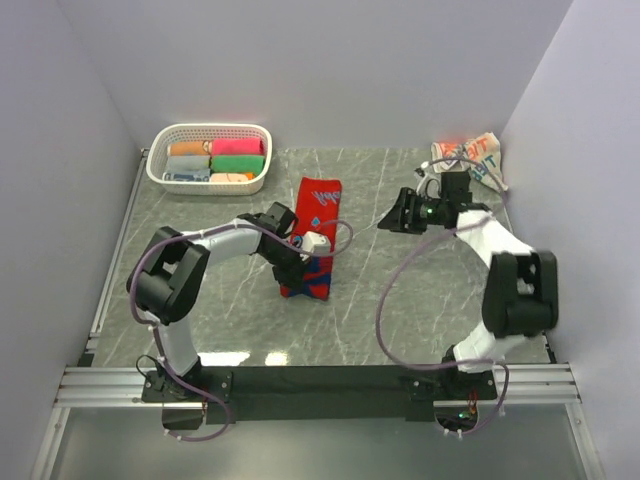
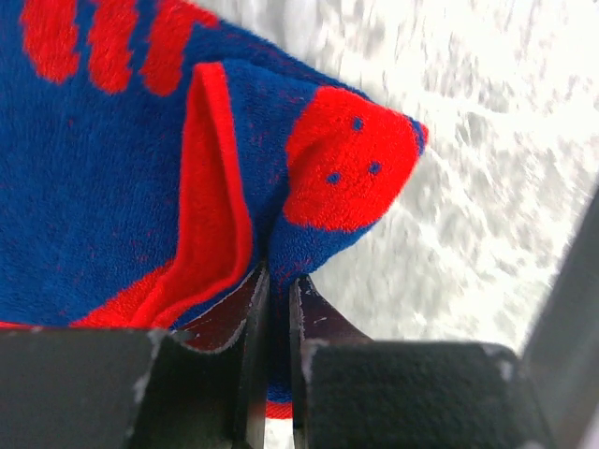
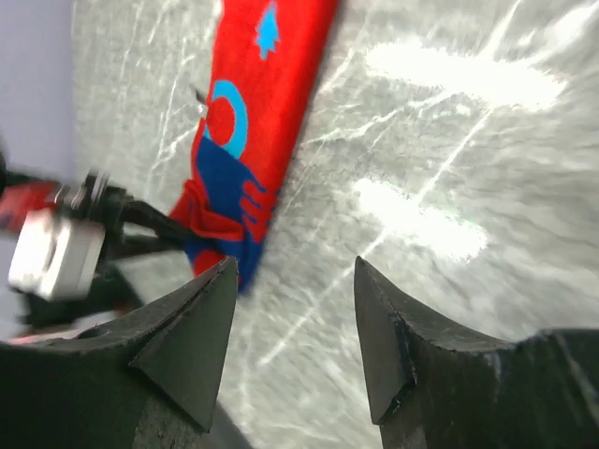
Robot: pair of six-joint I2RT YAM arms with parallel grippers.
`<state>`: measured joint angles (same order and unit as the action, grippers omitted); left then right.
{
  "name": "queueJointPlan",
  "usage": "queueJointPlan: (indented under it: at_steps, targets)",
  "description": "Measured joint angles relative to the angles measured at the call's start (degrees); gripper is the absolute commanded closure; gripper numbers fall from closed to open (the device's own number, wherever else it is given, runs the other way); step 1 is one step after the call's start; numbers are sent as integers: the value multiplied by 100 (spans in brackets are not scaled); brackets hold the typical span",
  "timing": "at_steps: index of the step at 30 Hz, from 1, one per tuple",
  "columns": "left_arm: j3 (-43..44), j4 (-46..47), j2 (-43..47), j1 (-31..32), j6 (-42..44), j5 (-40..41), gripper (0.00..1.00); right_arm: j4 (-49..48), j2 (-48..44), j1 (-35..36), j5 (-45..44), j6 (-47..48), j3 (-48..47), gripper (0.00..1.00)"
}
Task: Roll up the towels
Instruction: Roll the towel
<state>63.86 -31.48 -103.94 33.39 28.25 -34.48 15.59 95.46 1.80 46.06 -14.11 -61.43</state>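
Left wrist view: left gripper (image 2: 279, 281) clenched on red towel (image 2: 122, 187), blue corner; right gripper (image 3: 292, 271) spread, empty; best rolled tight, edges level.

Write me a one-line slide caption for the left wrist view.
Left gripper pinches a fold at the blue end of the red towel, the marbled table beyond.
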Motion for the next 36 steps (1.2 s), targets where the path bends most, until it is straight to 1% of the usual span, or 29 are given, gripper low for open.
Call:
queueJointPlan:
  at_steps: [2,5,8,12,15,16,18,20,23,24,29,36]
  targets:
    - [125,-332,-151,-160,20,-208,88,-87,-704,-35,-214,374,313,40]
    - [549,-846,-573,-219,17,-625,86,-179,-1891,0,-420,841,966,41]
    - [1045,-1307,-1123,-221,-26,-1102,84,-181,-2968,232,-669,1325,1458,43]
    - [1543,-1805,-1746,-326,-166,-1727,82,-181,-3956,960,-977,1956,1950,45]
    - [1799,-2120,-2098,-450,-278,-2050,80,-197,-4321,1714,-1244,2330,2302,45]
    - [1882,-2218,-2201,-479,-308,-2127,79,-232,-4334,2017,-1331,2428,2389,44]
    - [2044,-2417,-2389,-507,-354,-2238,78,-420,-4201,2616,-1587,2562,2533,38]
    - [2131,-2546,-2518,-518,-400,-2343,75,-636,-3895,3174,-1908,2780,2616,38]
    - [2181,-2662,-2632,-518,-470,-2468,73,-778,-3182,3807,-2376,3101,2540,38]
    - [2190,-2688,-2653,-518,-507,-2490,73,-780,-2774,3991,-2479,3187,2420,38]
    - [2293,-2820,-2763,-520,-634,-2559,69,-907,-1327,4238,-2730,3324,1744,39]
    - [2404,-2975,-2855,-546,-702,-2568,67,-925,-713,4356,-2448,3322,1268,41]
